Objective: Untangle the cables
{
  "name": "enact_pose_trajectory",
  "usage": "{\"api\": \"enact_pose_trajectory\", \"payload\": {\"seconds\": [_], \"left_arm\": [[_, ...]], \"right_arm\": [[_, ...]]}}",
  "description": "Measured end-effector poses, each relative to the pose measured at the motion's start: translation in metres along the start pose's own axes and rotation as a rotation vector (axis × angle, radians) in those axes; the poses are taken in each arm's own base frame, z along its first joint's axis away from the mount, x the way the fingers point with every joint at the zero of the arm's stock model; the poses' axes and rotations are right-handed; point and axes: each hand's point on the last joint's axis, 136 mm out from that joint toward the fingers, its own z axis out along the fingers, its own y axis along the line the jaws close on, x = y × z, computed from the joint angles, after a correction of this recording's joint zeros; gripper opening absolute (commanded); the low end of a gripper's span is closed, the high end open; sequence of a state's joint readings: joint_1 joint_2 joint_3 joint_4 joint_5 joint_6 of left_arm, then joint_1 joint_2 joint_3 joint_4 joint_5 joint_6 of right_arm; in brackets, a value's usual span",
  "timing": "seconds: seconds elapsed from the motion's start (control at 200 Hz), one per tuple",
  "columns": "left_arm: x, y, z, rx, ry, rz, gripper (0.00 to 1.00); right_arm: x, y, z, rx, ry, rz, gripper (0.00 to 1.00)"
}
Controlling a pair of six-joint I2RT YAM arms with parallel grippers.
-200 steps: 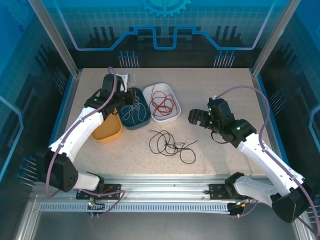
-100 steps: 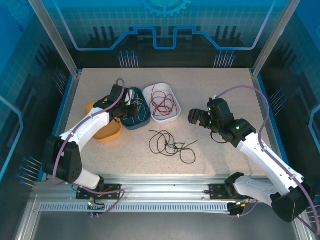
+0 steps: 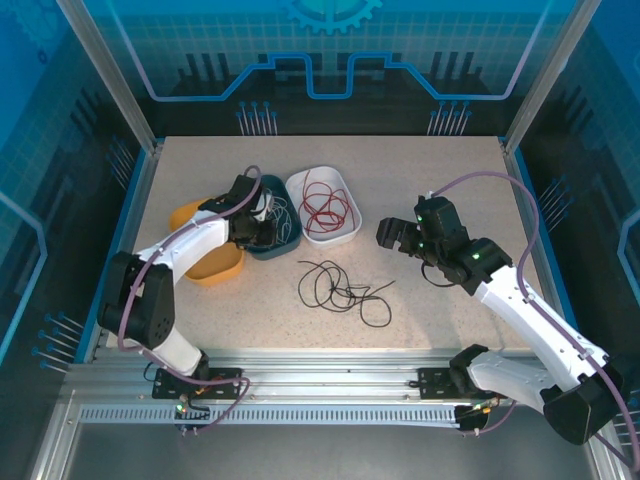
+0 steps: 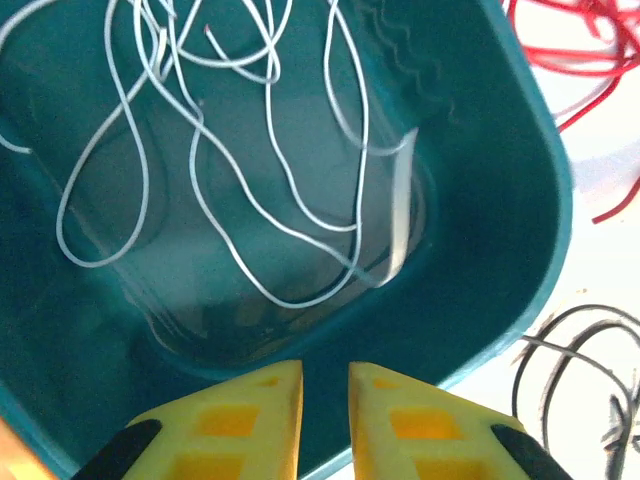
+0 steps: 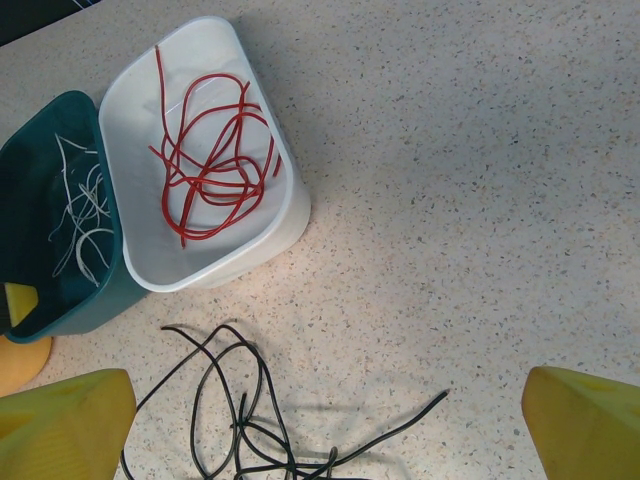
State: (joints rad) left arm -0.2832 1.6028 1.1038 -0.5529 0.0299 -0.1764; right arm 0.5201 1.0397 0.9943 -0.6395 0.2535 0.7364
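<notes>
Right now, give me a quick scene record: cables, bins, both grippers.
white cable: loose in the teal bin
red cable: coiled in the white bin
black cable: loose tangle on the table, on the near side of the bins
orange bin: left of the teal bin, partly hidden; contents cannot be told
left gripper: over the teal bin, jaws a narrow gap apart, nothing between them
right gripper: open, empty, above the table to the right of the bins

Robot lab cell, blue printed wall panels, aluminium frame rails, speckled tabletop
</notes>
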Motion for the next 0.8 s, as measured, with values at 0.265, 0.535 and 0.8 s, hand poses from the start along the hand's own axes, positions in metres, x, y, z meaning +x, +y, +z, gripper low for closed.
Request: {"api": "enact_pose_trajectory", "payload": {"seconds": [0.265,0.535,0.8], "left_arm": [[0.002,-0.001,-0.005,0.004,0.004,-0.002,0.63],[-0.020,-0.022,-0.067,0.099,-0.171,-0.013,0.99],[-0.002,-0.064,-0.107,0.226,-0.307,0.033,0.99]], "right_arm": [[0.001,-0.001,0.000,0.002,0.002,0.000,1.00],[0.004,-0.004,0.001,0.009,0.010,-0.002,1.00],[0.011,-0.007,0.001,0.037,0.018,-0.016,1.00]]}}
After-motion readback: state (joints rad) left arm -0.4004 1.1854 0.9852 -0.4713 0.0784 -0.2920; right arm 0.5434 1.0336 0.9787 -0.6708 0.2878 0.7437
